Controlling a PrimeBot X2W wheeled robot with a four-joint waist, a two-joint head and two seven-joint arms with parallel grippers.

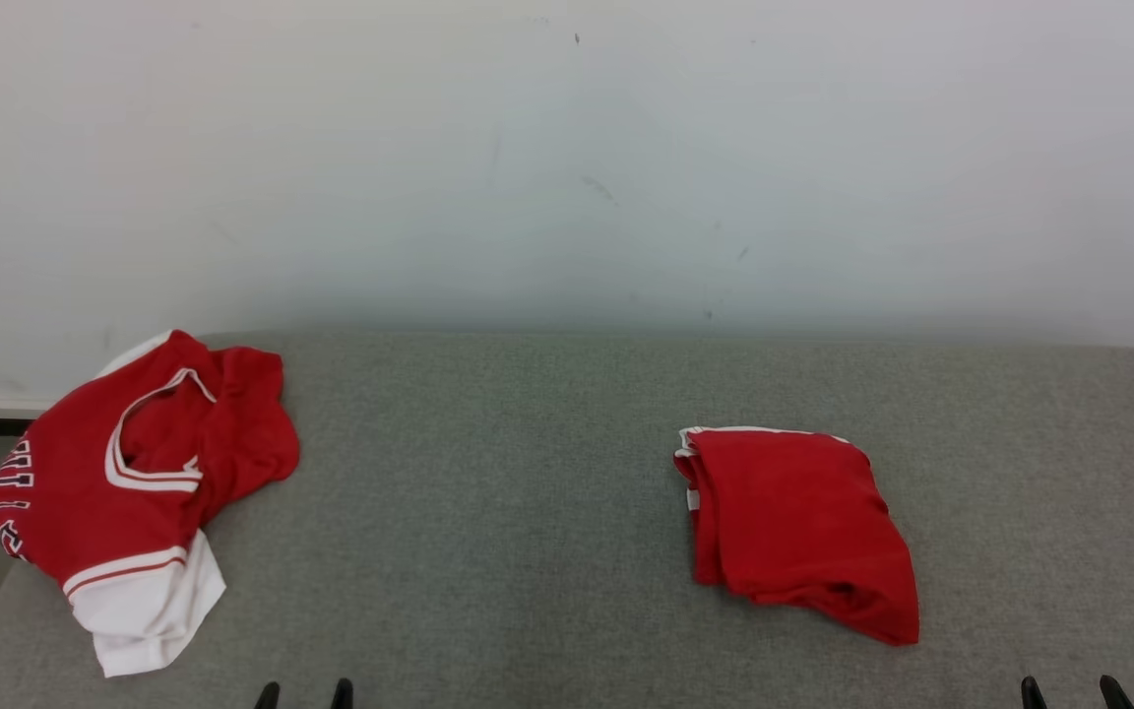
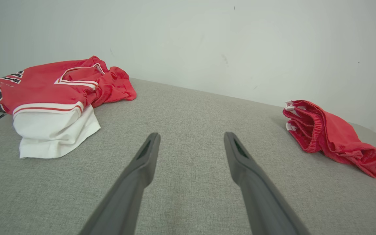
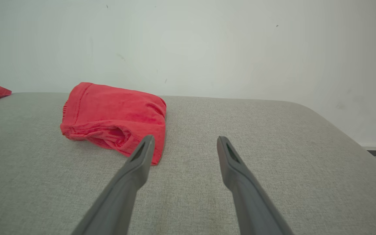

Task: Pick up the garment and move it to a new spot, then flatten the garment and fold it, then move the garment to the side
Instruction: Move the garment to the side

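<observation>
**One garment folded, the task not yet begun**

Two red garments lie well apart on the grey fabric-covered table. Toward the right side sits a folded red garment, a compact, slightly lumpy packet. The left wrist view shows a gathered elastic band along one of its edges, so it is probably a pair of shorts. It is still to be worked on. At the far left corner lies a red jersey with white trim, crumpled, its neck opening upward and a white hem bunched toward the near edge. I judge the garment on the right to be the one now in hand. If so, none of its steps is done: it has yet to be lifted to a new spot, flattened, folded afresh and moved aside.

The left end effector and the right end effector wait at the near edge of the table, both released, fingers spread and empty. Neither touches cloth. The right one is just beside the folded garment's near corner, and the left one is apart from the jersey.

In the head view only the fingertips show, cut off by the bottom edge. The dark lettering on the jersey is wrapped around a fold and cannot be read. Whether its left side hangs over the table edge is hard to tell. The inner layers of the folded garment are hidden, apart from a sliver of white at its far edge.
</observation>
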